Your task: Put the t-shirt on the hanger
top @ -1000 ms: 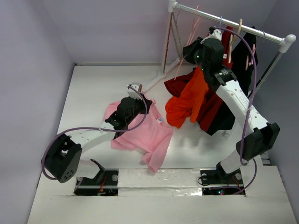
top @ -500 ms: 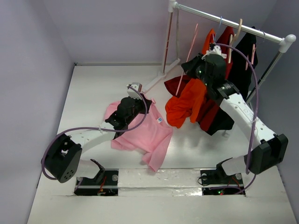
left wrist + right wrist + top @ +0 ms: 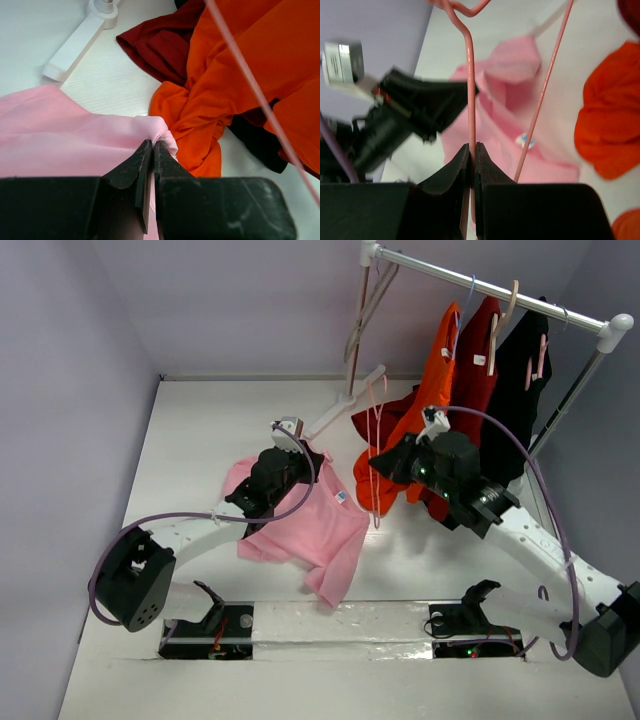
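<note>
Left hand (image 3: 152,143) clenched on a pinched fold of the t-shirt (image 3: 310,525). The shirt lies crumpled on the tabletop (image 3: 200,440), left of centre, edge just beside the orange shirt (image 3: 415,435). Right hand (image 3: 471,146) clamped on the hanger (image 3: 469,75) wire, holding it in the air between t-shirt and orange shirt, apart from the rack (image 3: 480,285). Rack carries the orange shirt, dark red shirt (image 3: 478,360) and a black garment (image 3: 518,390). Orange and dark red hems trail onto the tabletop.
</note>
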Robot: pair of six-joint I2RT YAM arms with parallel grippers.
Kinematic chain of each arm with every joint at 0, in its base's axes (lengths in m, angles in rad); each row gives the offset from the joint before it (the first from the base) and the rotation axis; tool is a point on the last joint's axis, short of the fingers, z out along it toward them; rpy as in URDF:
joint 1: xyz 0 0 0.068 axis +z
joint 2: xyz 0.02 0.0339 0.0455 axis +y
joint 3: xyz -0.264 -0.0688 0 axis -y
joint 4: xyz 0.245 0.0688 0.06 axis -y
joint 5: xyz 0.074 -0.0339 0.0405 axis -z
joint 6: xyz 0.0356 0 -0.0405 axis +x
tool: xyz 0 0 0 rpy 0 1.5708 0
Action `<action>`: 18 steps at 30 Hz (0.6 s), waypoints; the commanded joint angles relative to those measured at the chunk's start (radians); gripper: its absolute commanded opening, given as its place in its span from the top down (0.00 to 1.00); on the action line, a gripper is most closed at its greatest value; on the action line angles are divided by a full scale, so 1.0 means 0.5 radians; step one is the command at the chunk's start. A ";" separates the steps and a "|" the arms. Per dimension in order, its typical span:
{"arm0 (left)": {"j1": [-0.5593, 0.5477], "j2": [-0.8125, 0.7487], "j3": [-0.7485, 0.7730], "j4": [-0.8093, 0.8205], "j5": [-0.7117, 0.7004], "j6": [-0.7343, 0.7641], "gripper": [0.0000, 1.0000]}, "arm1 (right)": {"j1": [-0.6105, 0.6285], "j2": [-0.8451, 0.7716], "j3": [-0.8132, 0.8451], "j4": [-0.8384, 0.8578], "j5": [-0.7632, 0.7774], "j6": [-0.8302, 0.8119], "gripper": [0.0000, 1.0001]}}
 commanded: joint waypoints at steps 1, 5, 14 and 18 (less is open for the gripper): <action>0.009 -0.012 0.027 0.089 -0.013 0.024 1.00 | 0.080 -0.210 -0.130 -0.023 -0.258 0.041 1.00; 0.055 0.074 0.086 0.095 0.018 -0.004 1.00 | 0.184 -0.378 -0.210 -0.250 -0.486 0.013 1.00; 0.123 0.160 0.181 0.071 0.036 -0.053 1.00 | 0.234 -0.737 -0.296 -0.692 -0.744 -0.082 1.00; 0.123 0.197 0.245 0.037 0.030 -0.053 1.00 | 0.252 -0.768 -0.305 -0.787 -0.879 -0.100 1.00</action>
